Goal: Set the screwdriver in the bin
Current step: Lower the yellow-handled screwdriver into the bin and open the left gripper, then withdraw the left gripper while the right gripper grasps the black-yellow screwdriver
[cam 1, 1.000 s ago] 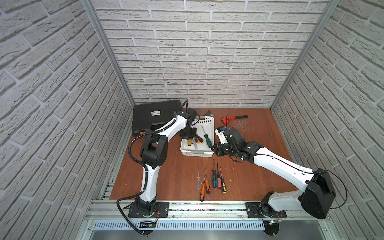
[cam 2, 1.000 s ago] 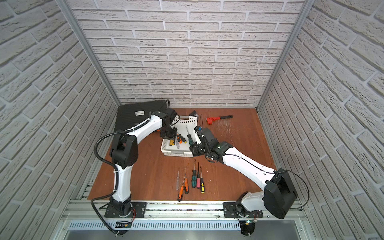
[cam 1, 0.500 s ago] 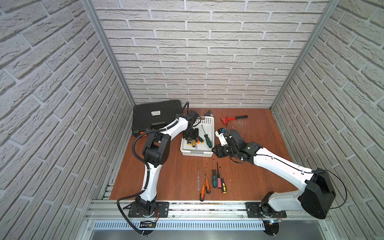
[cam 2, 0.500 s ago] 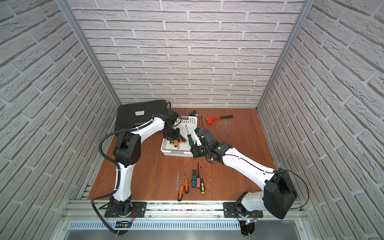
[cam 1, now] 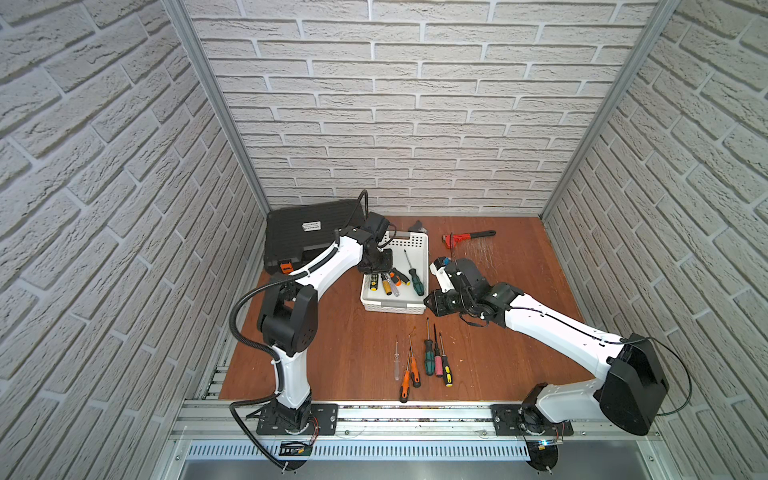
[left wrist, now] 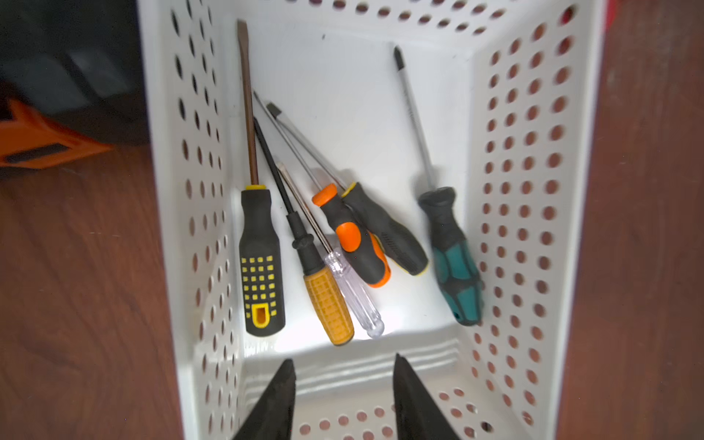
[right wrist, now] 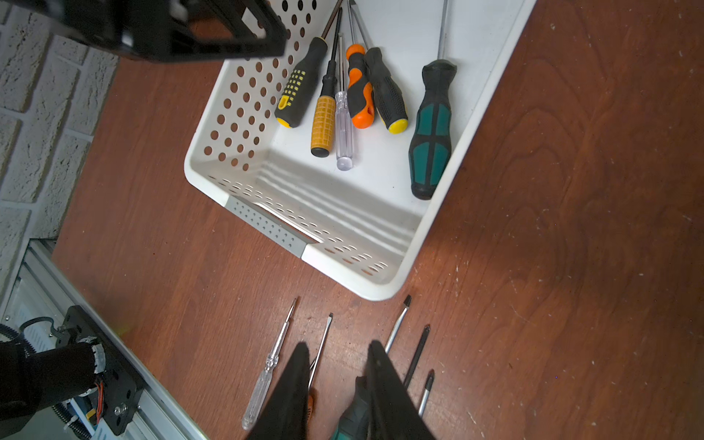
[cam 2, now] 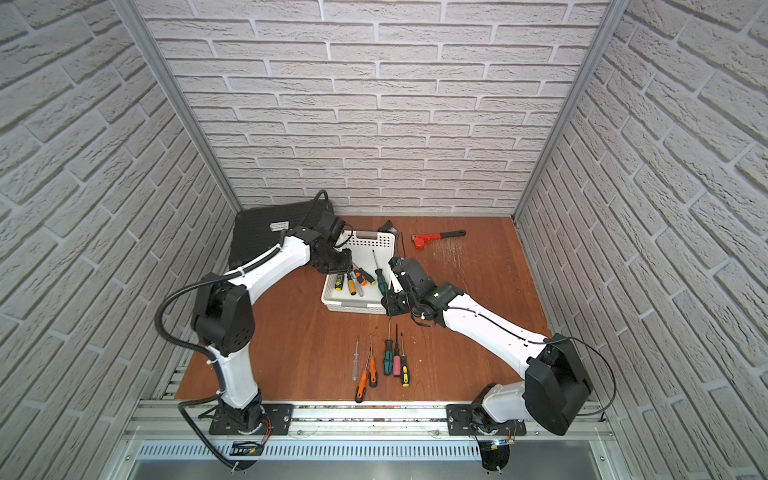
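Over the left part of the bin, at the centre of both top views, the left gripper is held with fingers spread and empty; the pose is judged to suit letting a tool fall inside. Six screwdrivers are seen in the bin; the green-handled screwdriver is laid by the right wall, long axis along the bin's length, tip toward the upper frame, probably because only lengthwise is there room. Right of the bin's lower corner, the right gripper is poised above the row of screwdrivers, fingers narrowly parted, nothing pinched; presumably another pick is intended.
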